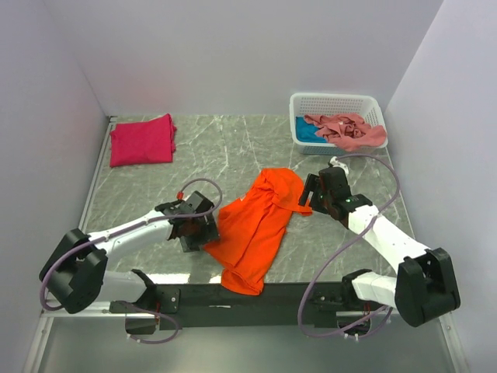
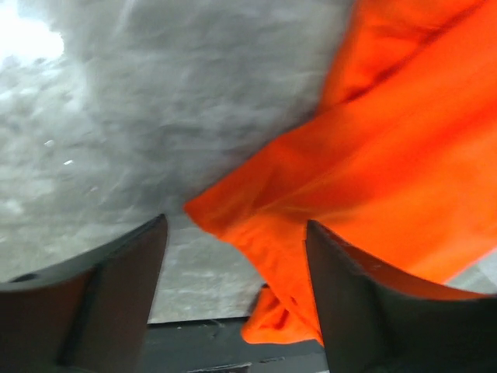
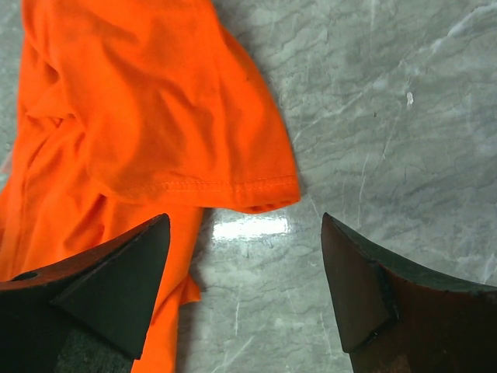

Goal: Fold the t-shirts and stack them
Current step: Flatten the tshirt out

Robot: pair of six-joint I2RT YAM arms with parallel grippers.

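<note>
1. The central t-shirt (image 1: 256, 229) lies mid-table (image 1: 225, 148).
2. At its 9 o'clock sits the left gripper (image 1: 206, 231); at 2 o'clock, the right gripper (image 1: 309, 194).
3. A second t-shirt (image 1: 142, 140) lies at 10 o'clock.
4. The basket (image 1: 334, 101) at 1 o'clock holds two more t-shirts (image 1: 345, 130).

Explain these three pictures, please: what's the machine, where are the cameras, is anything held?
Two white robot arms are bolted at the near edge of the table. The wide picture looks down from above and behind them; the other two come from a camera on each wrist, that arm's dark fingers showing below. A crumpled orange t-shirt lies mid-table, a folded magenta-red t-shirt far left. A white basket far right holds a salmon-pink shirt and a teal shirt. The left tool and right tool sit open at the orange shirt's edges, holding nothing.
</note>
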